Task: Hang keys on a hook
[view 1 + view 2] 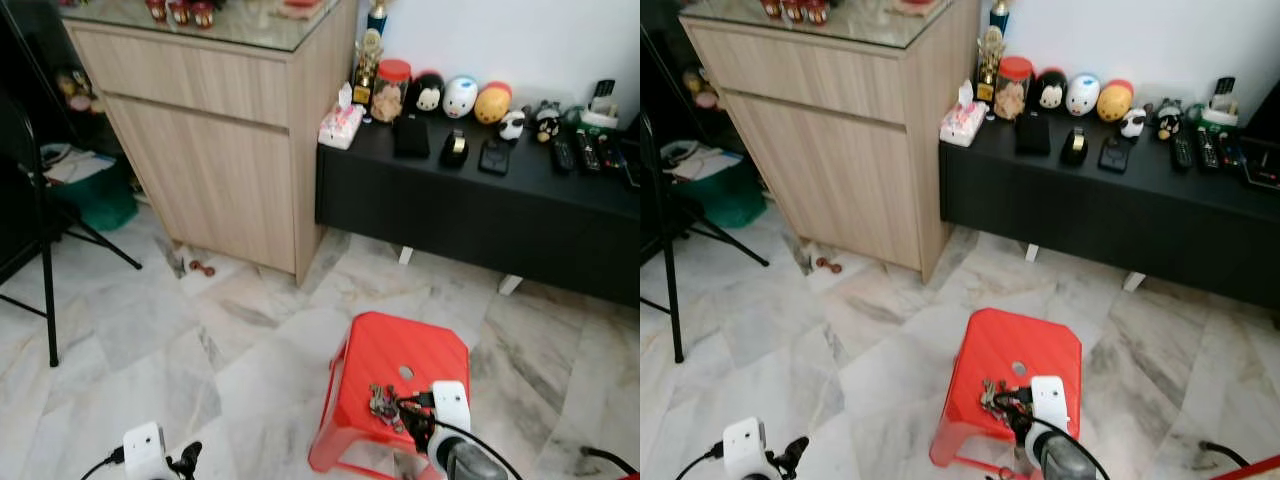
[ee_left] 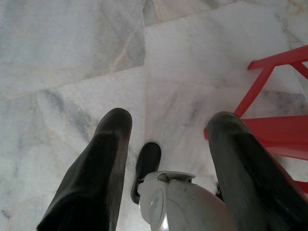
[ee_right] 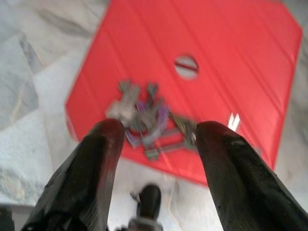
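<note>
on the near edge of the red stool [image 1: 420, 352] lay the keys [image 1: 383, 402], a small bunch bunched up toward the corner closest to the robot. the right gripper [image 3: 156, 139] hung just above and behind them with its two black fingers [image 3: 103, 144] spread wide, the bunch sitting in the gap between the tips as its wrist camera saw it. that picture was blurred, so whether the tips already touched the seat could not be told.

the step in hand looked like the pick-up. to do it well, the fingers probably needed to come down on either side of the densest part of the bunch, near the ring, and not on a single loose key that could swing free. because the keys sat close to the edge, a pull back risked nudging them off onto the marble floor [image 1: 250, 340]; a straight descent and a firm close seemed safer.

the left gripper [image 2: 166, 137] hung low beside the stool, fingers apart and holding nothing.

no hook could be picked out near the wooden cabinet [image 1: 220, 150] or the black tv bench [image 1: 470, 210].
</note>
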